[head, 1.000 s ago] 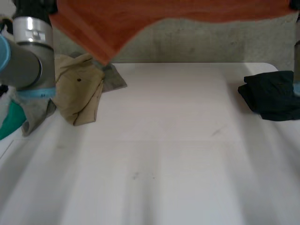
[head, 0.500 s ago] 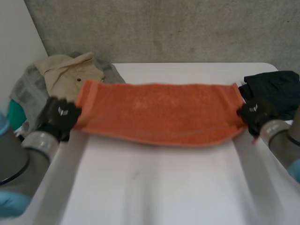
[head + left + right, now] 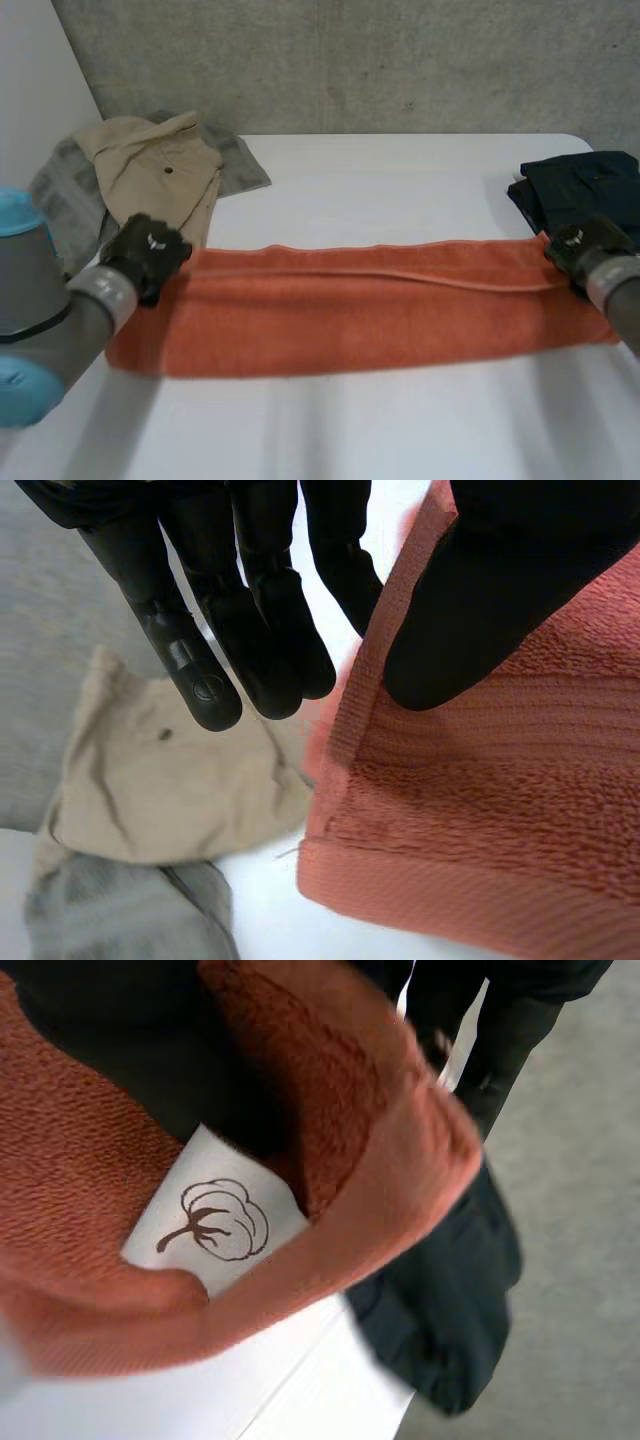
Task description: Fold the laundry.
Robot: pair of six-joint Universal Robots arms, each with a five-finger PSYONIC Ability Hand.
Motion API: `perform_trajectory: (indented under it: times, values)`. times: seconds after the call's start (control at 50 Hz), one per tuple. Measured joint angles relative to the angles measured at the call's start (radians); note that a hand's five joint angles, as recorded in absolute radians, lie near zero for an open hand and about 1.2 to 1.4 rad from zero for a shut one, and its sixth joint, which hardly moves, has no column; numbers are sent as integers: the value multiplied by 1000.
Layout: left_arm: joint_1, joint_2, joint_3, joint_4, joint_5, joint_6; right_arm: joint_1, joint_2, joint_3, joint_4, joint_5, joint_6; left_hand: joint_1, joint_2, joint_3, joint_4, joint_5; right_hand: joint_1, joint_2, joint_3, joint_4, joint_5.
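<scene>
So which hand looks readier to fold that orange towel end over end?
Probably the right hand: its end of the orange towel is bunched up in its grip, whereas the left hand merely pinches a flat corner.

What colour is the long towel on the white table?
The towel is orange; it shows best in the head view.

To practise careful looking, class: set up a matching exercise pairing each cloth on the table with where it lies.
1 orange towel
2 beige garment
3 dark garment
4 grey cloth

A beside the right hand
B under the beige garment
C across the table, left hand to right hand
D on the grey cloth

Pairs: 1-C, 2-D, 3-A, 4-B.
</scene>
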Motion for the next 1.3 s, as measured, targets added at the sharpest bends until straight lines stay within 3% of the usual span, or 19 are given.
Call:
perform_trajectory:
  times: [0.16,0.24,0.3,0.34,0.36,0.48,0.6,0.86,1.06,1.3]
  values:
    - [-34,-216,223,159,-110,-61,22,189,-158,-200,-2,-2,0,0,0,0,0,0,-1,-2,-2,-2]
    - [-61,-279,287,187,-143,-64,28,260,-219,-299,-8,-3,-48,-53,-38,-38,-36,-230,-284,-289,-296,-271]
    - [-79,-298,305,197,-151,-64,36,284,-242,-363,-9,3,-691,-621,-610,-601,-590,-734,-791,-783,-792,-809]
    - [-91,-299,308,205,-153,-64,41,288,-249,-395,-7,12,-942,-899,-887,-904,-849,-877,-929,-931,-934,-937]
    - [-96,-298,308,209,-153,-64,43,288,-250,-405,-7,18,-963,-948,-939,-954,-887,-899,-956,-961,-969,-965]
    - [-117,-257,288,224,-156,-69,38,238,-225,-412,-5,112,-965,-997,-987,-998,-909,-900,-966,-978,-987,-968]
    - [-117,-151,214,222,-154,-82,11,122,-144,-295,-29,250,-965,-997,-987,-998,-909,-900,-966,-978,-987,-968]
    - [-118,-1,7,229,-137,-200,-179,-49,57,-31,-283,377,-965,-997,-987,-998,-909,-714,-780,-774,-782,-767]
    - [-121,0,-10,230,-136,-205,-200,-51,23,-72,-357,376,-966,-997,-987,-998,-909,-715,-783,-782,-800,-810]
    - [-115,0,-11,230,-137,-203,-178,86,-63,-148,-410,359,-965,-997,-987,-998,-909,-669,-738,-732,-736,-719]
